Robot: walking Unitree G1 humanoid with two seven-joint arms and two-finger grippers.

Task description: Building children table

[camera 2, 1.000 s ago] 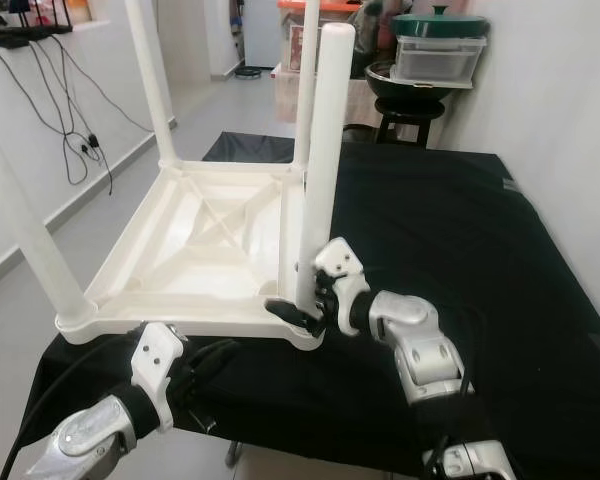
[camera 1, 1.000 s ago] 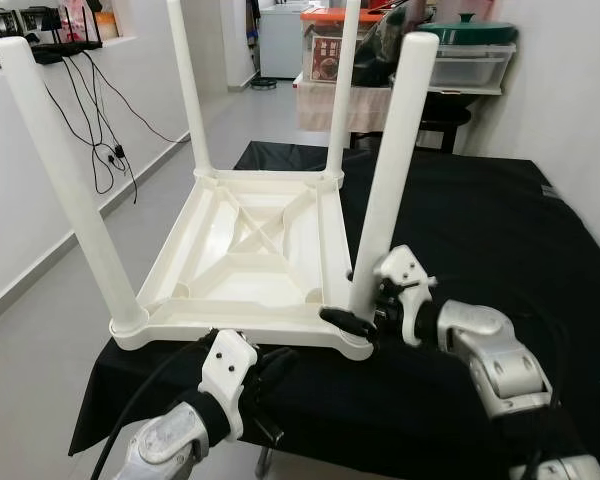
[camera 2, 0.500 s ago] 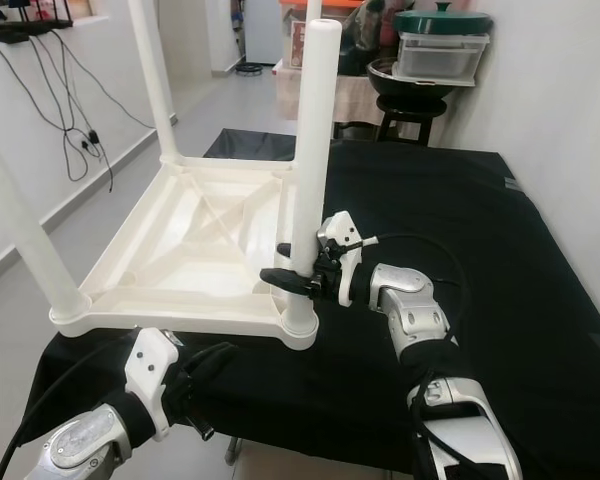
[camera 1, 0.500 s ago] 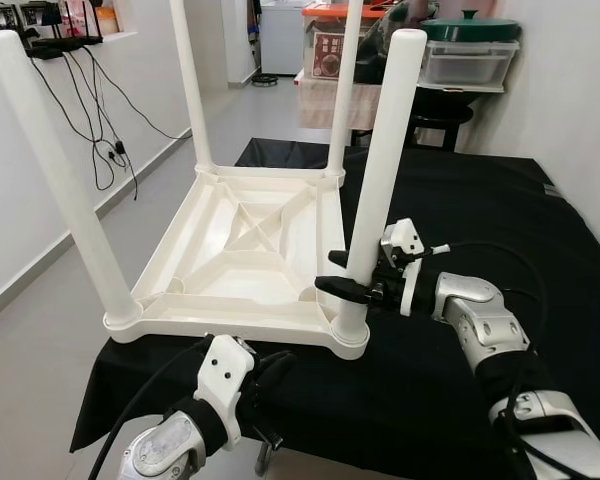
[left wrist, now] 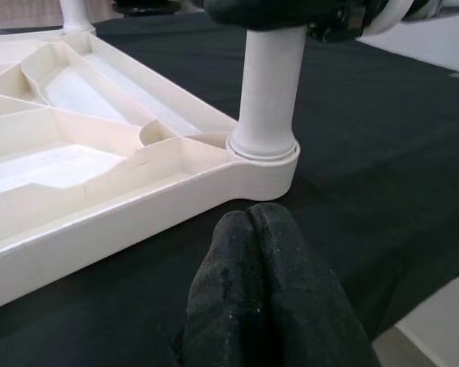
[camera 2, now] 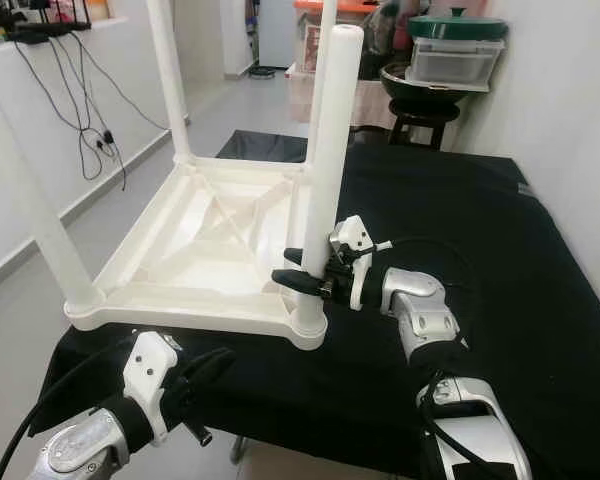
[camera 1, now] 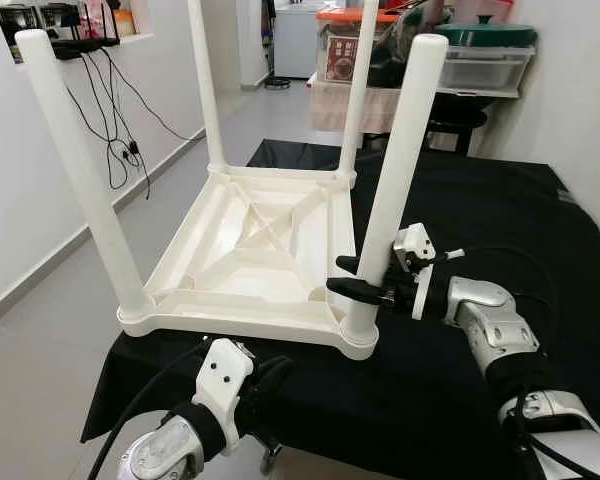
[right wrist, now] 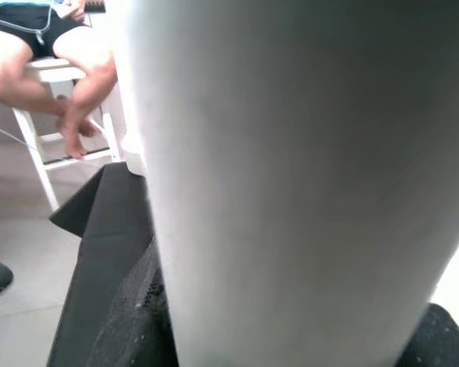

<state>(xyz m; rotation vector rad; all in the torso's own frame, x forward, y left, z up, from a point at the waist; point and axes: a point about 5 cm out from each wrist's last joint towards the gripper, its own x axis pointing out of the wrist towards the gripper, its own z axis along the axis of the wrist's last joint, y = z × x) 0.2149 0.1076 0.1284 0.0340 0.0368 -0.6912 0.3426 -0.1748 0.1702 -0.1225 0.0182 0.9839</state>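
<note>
The right gripper [camera 1: 365,283] reaches in from the 3 o'clock side and has its two black fingers [camera 1: 352,290] closed around a white table leg [camera 1: 393,183], low on the leg, just above the corner socket where the leg stands. In the right wrist view that leg [right wrist: 291,176] is a broad pale column pressed right up against the camera, and a seated person's bare legs [right wrist: 57,69] on a white chair show beyond it, at the far side of a black cloth edge.

The left gripper [camera 1: 265,385] hangs at about 6 o'clock, just off the near edge of the table top and apart from it. Its fingertips [left wrist: 256,252] are pressed together with nothing between them, hovering over the cloth a little short of the corner socket [left wrist: 264,149].

The children's table [camera 1: 250,250] is white plastic and lies upside down, its ribbed underside facing up and its four legs pointing upward, one at each corner. It rests on a larger table covered with a black cloth [camera 1: 480,230], toward the 9 o'clock side of that surface, with its left edge near the cloth's edge.

At 12 o'clock, behind the black table, are stacked plastic storage boxes [camera 1: 480,65] and a green lid [camera 1: 485,34]. At 10 o'clock, black cables [camera 1: 120,110] hang down a white wall above a grey tiled floor [camera 1: 40,370].
</note>
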